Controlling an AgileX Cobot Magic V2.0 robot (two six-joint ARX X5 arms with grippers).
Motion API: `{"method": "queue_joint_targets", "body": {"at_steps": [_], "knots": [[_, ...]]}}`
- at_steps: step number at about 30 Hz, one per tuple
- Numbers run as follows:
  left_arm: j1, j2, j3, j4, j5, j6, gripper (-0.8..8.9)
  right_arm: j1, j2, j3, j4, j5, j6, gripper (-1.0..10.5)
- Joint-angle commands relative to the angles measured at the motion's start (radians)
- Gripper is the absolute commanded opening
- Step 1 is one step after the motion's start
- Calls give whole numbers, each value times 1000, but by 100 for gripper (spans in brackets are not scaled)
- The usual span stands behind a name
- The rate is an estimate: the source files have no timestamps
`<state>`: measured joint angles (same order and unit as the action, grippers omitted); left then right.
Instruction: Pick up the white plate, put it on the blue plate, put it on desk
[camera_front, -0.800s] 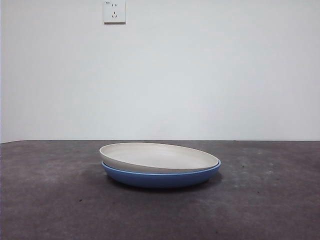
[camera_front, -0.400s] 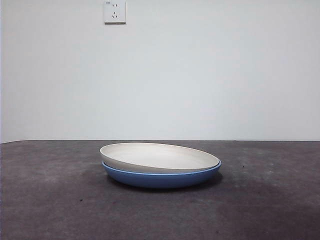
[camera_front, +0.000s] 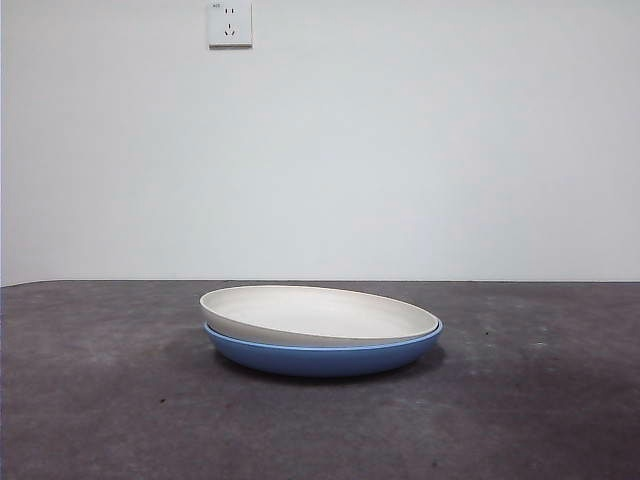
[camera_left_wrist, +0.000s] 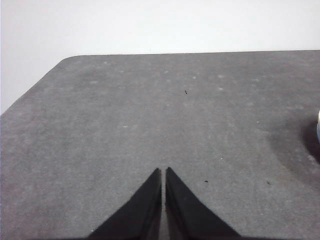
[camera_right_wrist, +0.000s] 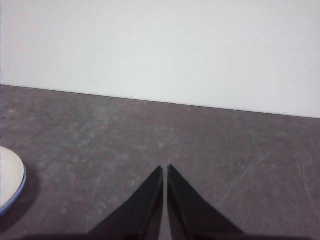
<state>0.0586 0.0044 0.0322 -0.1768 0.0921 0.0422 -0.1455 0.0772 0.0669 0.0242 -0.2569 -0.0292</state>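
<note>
left gripper (camera_left_wrist: 163, 171): jaws pressed together, holding nothing, poised above bare desk (camera_left_wrist: 150, 110) well away from the plates.
right gripper (camera_right_wrist: 165, 169): jaws likewise closed and empty, over the dark grey tabletop, with the rim of the stacked plates at the edge of its view.
white plate (camera_front: 318, 314): resting inside the blue plate (camera_front: 322, 356), slightly tilted, one side riding higher above the blue rim.
blue plate: flat on the desk at mid-table, under the cream dish.
contact: the white plate appears to sit on the blue rim, though the low angle hides the inside.
wall socket (camera_front: 229, 23): on the pale wall behind.
</note>
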Motion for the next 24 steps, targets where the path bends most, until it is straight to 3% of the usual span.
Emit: {"method": "queue_joint_targets", "body": {"at_steps": [1,15,24], "knots": [[2,-1,-21,-8,0,-2,14,-3,-18,-18,0,4,14,8],[2,-1,-21,-8,0,-2,14,-3,-74,-56,-192,23,29,8],[2,-1,-20,-8,0,-2,14,-3,-74,-55,-182,23,32,8]]}}
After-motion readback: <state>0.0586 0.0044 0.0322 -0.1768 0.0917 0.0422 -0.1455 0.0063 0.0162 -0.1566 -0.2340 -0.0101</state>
